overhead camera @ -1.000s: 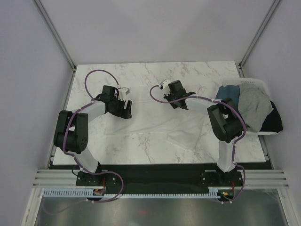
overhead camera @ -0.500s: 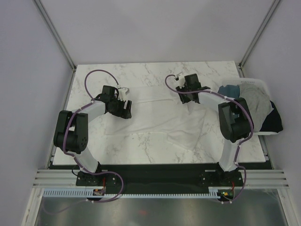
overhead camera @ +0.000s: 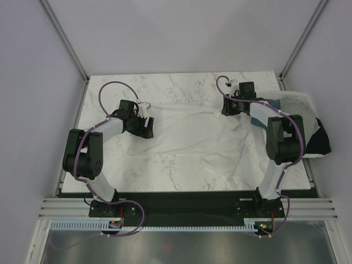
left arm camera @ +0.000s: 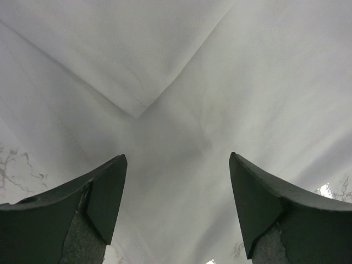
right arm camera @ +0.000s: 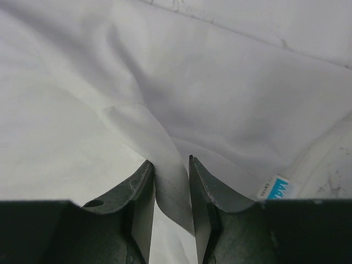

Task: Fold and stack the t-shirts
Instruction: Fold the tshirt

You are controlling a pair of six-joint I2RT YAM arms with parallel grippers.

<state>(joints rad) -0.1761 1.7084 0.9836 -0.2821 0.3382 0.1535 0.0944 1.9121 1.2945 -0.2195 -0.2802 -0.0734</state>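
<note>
**A:** Report status, left to right.

**B:** First, left claw [overhead camera: 146, 126]: jaws wide apart, holding nothing, poised over the left part of the white shirt [overhead camera: 187, 140]. Sharp diagonal crease in the cloth directly below it. White shirt spread across the middle of the counter [overhead camera: 165, 82], wrinkled, not yet folded. Next, right claw [overhead camera: 230, 108]: partly open, closing on a raised fold at the shirt's right end, close to the bin [overhead camera: 301, 94]. Small blue label [right arm camera: 278, 188] just beside that fold.

**A:** Remaining shirts?

**B:** Heaped in the bin: grey shirt [overhead camera: 311, 124] and black shirt [overhead camera: 323, 144] visible. No folded shirt in view yet.

**A:** Step in hand?

**B:** Judged as spreading and flattening the first shirt. Early in the task.

**A:** Next move?

**B:** Probably: close left claw on the left edge, draw gently against the right grip to remove slack, then lay flat. Keep tension low, since thin cloth slips and bunches easily. Avoid dragging the right end over the bin rim.
</note>
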